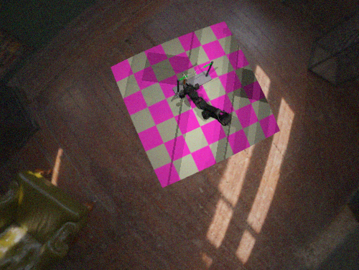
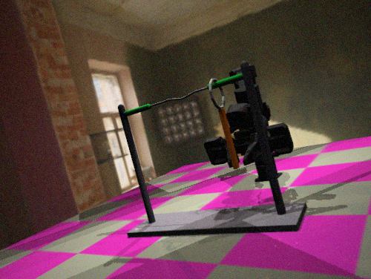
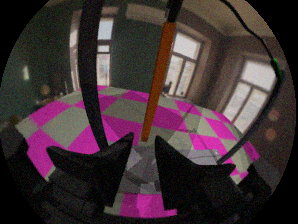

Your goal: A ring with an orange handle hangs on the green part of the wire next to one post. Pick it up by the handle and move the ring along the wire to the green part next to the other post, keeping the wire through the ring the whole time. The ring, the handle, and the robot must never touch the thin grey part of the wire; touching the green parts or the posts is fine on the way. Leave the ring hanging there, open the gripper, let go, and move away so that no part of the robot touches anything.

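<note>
Claw released above a pink-and-grey checkered mat; brick wall, sunlit wooden floor.

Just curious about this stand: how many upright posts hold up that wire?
2. One post stands at the left end of the grey base; the other post stands at the right end, beside the hanging ring.

Ring hanging on the green wire section beside the right post, orange handle hanging down; dark arm behind, grey base on the checkered tabletop.
</note>
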